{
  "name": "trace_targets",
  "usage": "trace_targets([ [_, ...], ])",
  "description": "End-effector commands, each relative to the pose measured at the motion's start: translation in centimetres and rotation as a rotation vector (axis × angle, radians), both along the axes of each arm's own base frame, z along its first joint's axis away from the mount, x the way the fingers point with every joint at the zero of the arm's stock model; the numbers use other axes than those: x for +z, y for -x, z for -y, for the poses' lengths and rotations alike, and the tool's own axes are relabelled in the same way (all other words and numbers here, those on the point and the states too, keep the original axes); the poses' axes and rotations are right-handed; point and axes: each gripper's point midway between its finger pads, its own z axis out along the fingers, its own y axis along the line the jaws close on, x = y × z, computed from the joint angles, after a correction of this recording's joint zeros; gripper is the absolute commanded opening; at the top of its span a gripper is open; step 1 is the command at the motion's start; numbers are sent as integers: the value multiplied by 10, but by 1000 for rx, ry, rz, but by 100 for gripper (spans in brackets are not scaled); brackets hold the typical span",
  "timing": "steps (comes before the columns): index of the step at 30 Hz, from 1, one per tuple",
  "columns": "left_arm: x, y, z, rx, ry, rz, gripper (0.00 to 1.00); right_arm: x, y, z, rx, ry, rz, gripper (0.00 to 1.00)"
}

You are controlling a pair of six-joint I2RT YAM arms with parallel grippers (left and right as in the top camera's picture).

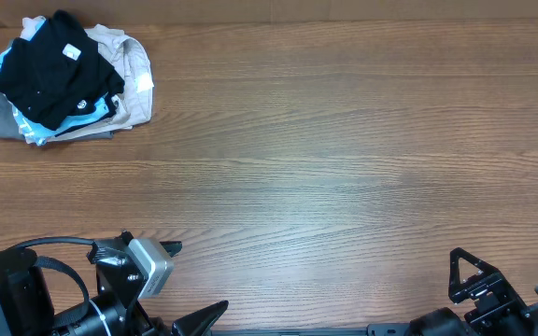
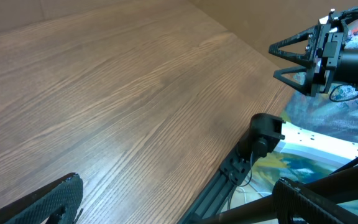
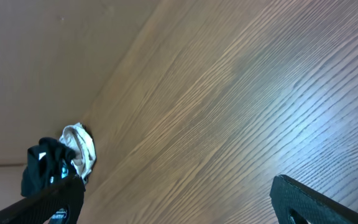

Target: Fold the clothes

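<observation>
The black T-shirt (image 1: 52,67) lies crumpled on top of a pile of clothes at the far left corner of the wooden table (image 1: 325,140), its small white tag showing. It also shows in the right wrist view (image 3: 41,169), far off. My left gripper (image 1: 199,280) is open and empty at the front left edge; in the left wrist view (image 2: 179,205) bare wood and the black rail at the table's edge lie between its fingers. My right gripper (image 1: 462,271) is open and empty at the front right edge, and it shows in the left wrist view (image 2: 279,61). Both are far from the shirt.
Under the black shirt lie a beige garment (image 1: 127,58), a light blue shirt (image 1: 84,116) and a grey garment (image 1: 4,119). The beige garment shows in the right wrist view (image 3: 81,149). A black arm mount (image 2: 263,140) stands at the table's front edge.
</observation>
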Motion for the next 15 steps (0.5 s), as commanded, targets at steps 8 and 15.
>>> trace_targets([
  [8,-1,1,1,-25,-15,21,100,-9,10,36,-196,105,-25,100],
  [15,-1,1,1,-25,-15,21,100,3,-7,47,-283,205,47,100],
])
